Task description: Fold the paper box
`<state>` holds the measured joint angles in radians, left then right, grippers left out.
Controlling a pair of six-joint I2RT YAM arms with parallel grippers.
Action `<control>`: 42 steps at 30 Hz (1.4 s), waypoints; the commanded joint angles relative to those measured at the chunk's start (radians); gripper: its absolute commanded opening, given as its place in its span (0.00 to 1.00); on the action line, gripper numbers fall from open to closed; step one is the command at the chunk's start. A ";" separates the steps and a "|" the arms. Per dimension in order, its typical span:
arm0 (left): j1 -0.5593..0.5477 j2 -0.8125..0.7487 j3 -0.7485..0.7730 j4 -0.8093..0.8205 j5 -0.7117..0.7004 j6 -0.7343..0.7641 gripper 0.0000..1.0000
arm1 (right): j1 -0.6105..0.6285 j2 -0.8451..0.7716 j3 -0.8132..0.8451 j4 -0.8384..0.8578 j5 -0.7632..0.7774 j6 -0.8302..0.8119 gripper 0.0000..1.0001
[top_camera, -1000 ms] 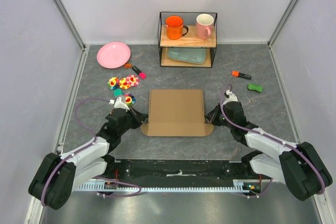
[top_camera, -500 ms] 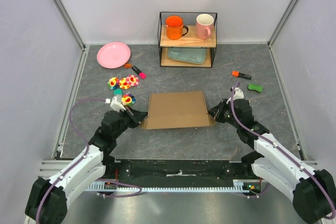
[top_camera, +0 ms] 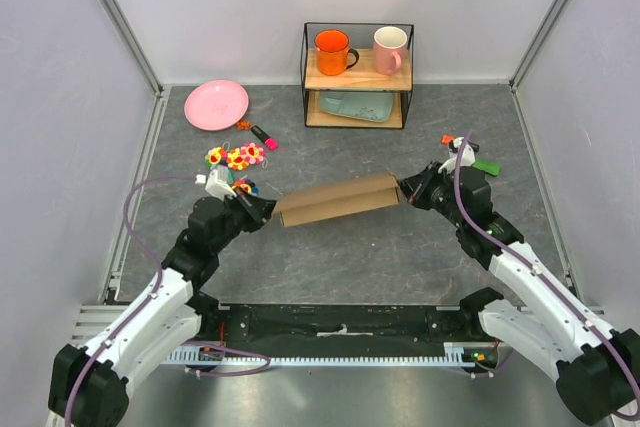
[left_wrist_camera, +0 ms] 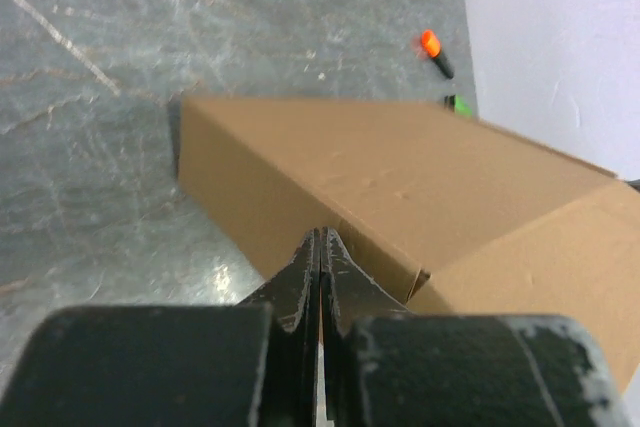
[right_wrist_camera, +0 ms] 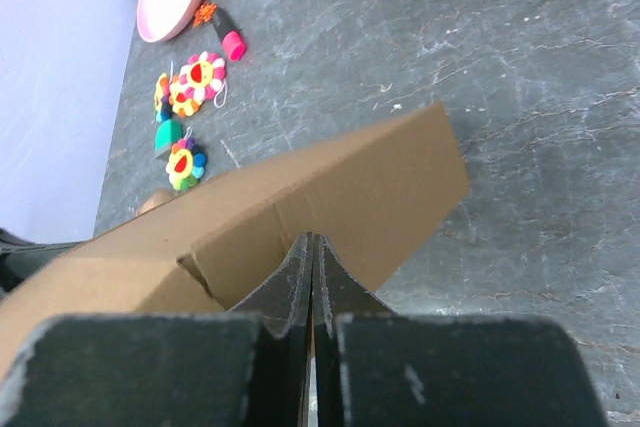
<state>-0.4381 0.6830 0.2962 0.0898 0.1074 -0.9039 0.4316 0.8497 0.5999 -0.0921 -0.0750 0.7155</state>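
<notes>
The paper box, plain brown cardboard, hangs tilted between my two arms at mid-table, its near edge raised. My left gripper is shut on its left end and my right gripper is shut on its right end. In the left wrist view the shut fingertips meet the paper box at a folded corner. In the right wrist view the gripper pinches the paper box beside a small flap. What lies between the jaws is hidden.
A black wire rack at the back holds an orange mug, a pink mug and a teal plate. A pink plate, a pink marker and flower toys lie left. An orange marker and a green piece lie right.
Both arms have reached forward and up. The paper box lay flat a second ago; its near edge is now lifted and it stands tilted, showing as a narrow band from above.
</notes>
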 commanded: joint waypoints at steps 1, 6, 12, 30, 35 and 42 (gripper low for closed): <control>-0.016 0.033 0.153 0.079 0.110 -0.036 0.02 | 0.021 0.035 0.049 0.000 -0.118 0.071 0.00; -0.016 0.111 0.222 0.079 0.120 -0.018 0.02 | 0.022 0.038 0.044 0.002 -0.105 0.068 0.00; -0.016 0.164 0.202 0.110 0.097 -0.012 0.02 | 0.022 0.055 0.005 0.022 -0.085 0.050 0.00; -0.016 0.138 0.164 -0.135 -0.172 0.076 0.10 | 0.022 0.121 0.000 -0.027 0.017 -0.027 0.01; -0.014 0.078 0.245 -0.289 -0.288 0.141 0.30 | 0.022 0.065 0.087 -0.188 0.130 -0.088 0.16; -0.013 -0.011 0.339 -0.515 -0.420 0.209 0.38 | 0.021 -0.015 0.274 -0.508 0.323 -0.237 0.33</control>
<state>-0.4503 0.7242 0.5678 -0.2768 -0.1894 -0.7731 0.4500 0.8970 0.7506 -0.4381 0.1165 0.5838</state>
